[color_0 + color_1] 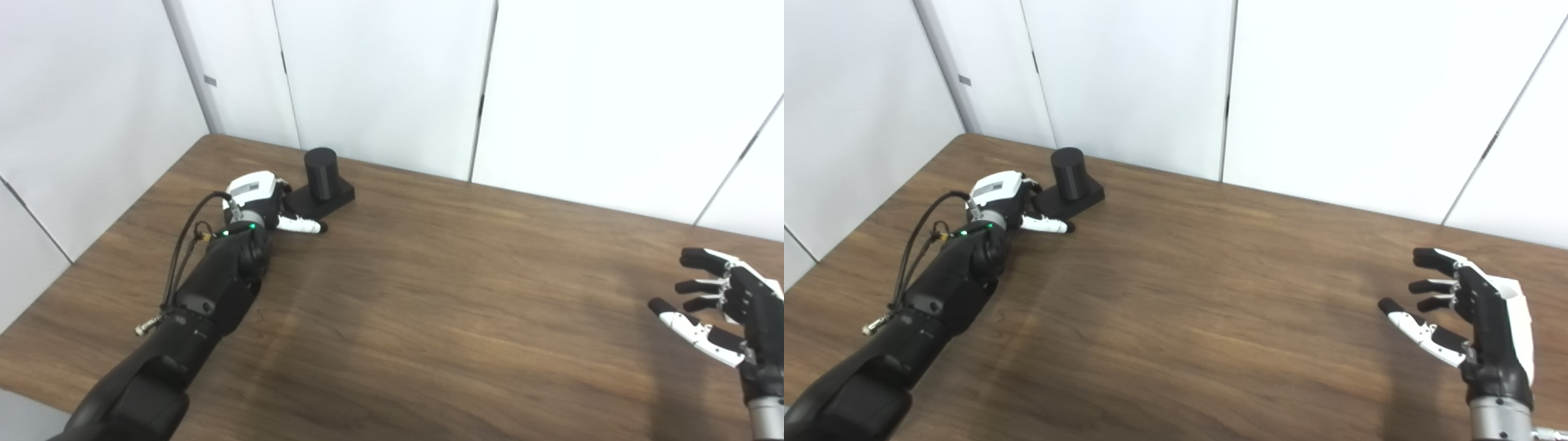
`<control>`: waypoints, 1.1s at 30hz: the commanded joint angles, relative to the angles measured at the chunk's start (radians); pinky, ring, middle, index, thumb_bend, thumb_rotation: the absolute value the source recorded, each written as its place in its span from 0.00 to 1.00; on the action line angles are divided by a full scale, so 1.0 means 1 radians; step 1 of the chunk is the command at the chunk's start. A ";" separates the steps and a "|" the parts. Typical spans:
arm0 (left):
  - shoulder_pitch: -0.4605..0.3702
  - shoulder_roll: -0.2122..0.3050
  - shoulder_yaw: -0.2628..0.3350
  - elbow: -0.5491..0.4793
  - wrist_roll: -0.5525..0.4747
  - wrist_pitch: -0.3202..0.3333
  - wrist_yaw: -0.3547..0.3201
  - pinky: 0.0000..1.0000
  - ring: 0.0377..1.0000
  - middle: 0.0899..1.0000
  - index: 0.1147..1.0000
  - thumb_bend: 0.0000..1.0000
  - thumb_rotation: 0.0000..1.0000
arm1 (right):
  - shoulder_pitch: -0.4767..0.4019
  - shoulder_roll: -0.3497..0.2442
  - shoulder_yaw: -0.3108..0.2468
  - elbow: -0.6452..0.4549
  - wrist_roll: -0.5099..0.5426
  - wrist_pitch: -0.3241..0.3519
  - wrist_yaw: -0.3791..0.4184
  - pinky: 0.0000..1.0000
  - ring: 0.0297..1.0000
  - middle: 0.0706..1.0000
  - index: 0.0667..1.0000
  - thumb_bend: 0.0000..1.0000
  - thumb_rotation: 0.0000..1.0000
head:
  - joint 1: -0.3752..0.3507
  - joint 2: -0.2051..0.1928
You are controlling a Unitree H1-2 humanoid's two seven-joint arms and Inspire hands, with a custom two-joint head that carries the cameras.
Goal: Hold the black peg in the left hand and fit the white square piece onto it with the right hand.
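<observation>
Left eye view: the left hand (260,199) lies against the base of the black peg (321,173) on the table (429,294), thumb alongside; whether it grips is unclear. Right eye view: the right hand (1470,312) hovers empty, fingers spread, far right. No white square piece appears, so fitting seems not yet started.

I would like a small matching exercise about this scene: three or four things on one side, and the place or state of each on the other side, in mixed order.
Things:
1. left hand
2. right hand
3. peg
4. table

Places or states:
A. open, fingers apart, holding nothing
B. upright on a black base, far left
C. brown wood, under everything
D. at the peg's base, thumb stretched along its front

Pairs: 1-D, 2-A, 3-B, 4-C
</observation>
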 commanded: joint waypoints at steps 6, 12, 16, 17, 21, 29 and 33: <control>-0.076 0.024 -0.018 0.013 -0.015 -0.011 0.042 0.83 1.00 1.00 0.80 0.92 0.50 | -0.022 0.003 -0.006 -0.050 -0.008 -0.009 -0.009 0.45 0.57 0.70 0.67 0.49 0.00 | -0.003 0.005; -0.081 0.006 -0.029 0.037 -0.029 -0.016 0.072 0.78 0.98 0.97 0.77 0.89 0.48 | -0.022 -0.002 -0.007 -0.048 -0.003 -0.016 -0.006 0.46 0.58 0.70 0.66 0.50 0.00 | 0.000 0.010; -0.071 0.003 -0.035 0.024 -0.049 -0.018 0.079 0.76 0.96 0.95 0.71 0.85 0.42 | -0.022 -0.002 -0.009 -0.046 -0.007 -0.011 -0.008 0.46 0.57 0.70 0.67 0.50 0.00 | 0.001 0.011; -0.068 0.004 -0.037 0.021 -0.052 -0.019 0.079 0.74 0.95 0.94 0.68 0.84 0.39 | -0.023 -0.003 -0.009 -0.043 -0.009 -0.014 -0.009 0.46 0.57 0.69 0.66 0.50 0.00 | 0.000 0.011; -0.064 0.011 -0.041 0.021 -0.067 -0.028 0.074 0.72 0.94 0.90 0.60 0.81 0.32 | -0.024 -0.005 -0.009 -0.038 -0.008 -0.019 -0.010 0.45 0.57 0.70 0.66 0.49 0.00 | 0.001 0.012; -0.042 0.024 -0.058 0.000 -0.099 -0.025 0.032 0.72 0.92 0.87 0.52 0.74 0.23 | -0.026 0.006 -0.022 -0.037 0.008 -0.016 -0.018 0.47 0.56 0.69 0.68 0.50 0.00 | 0.005 0.021; -0.036 0.028 -0.073 -0.007 -0.094 -0.012 0.016 0.68 0.89 0.83 0.53 0.68 0.23 | -0.026 0.009 -0.027 -0.033 0.013 -0.027 -0.027 0.53 0.53 0.69 0.73 0.49 0.00 | 0.005 0.023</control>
